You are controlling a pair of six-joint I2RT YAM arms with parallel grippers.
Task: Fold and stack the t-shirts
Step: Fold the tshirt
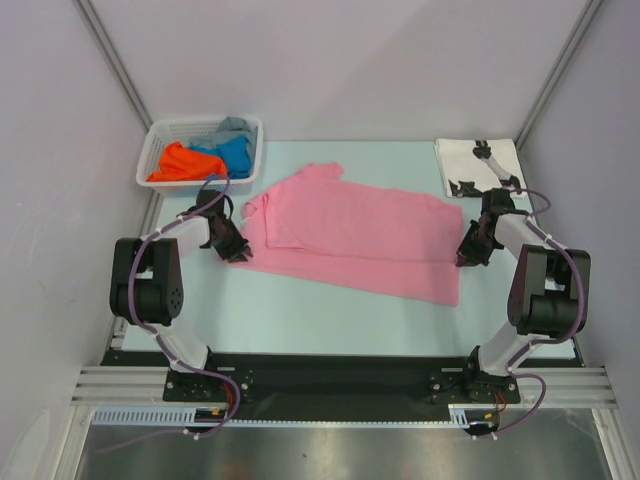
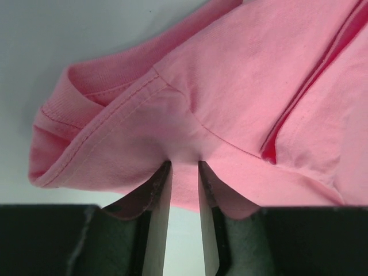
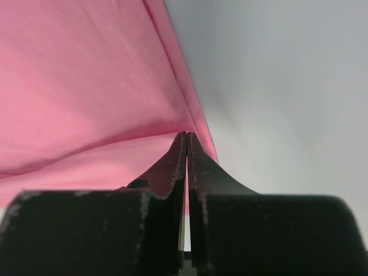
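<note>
On the flat pale green table (image 1: 300, 310), the soft pink t-shirt (image 1: 350, 235) could slip loose and bunch up if the pull gets too hard, as the right grip holds only a thin edge. It lies in the middle, half folded and smooth, with one bit poking to 11 o'clock. The left black pincer (image 1: 232, 245) is slightly open over its 9 o'clock end; the right black pincer (image 1: 470, 250) pinches its 3 o'clock hem.
</note>
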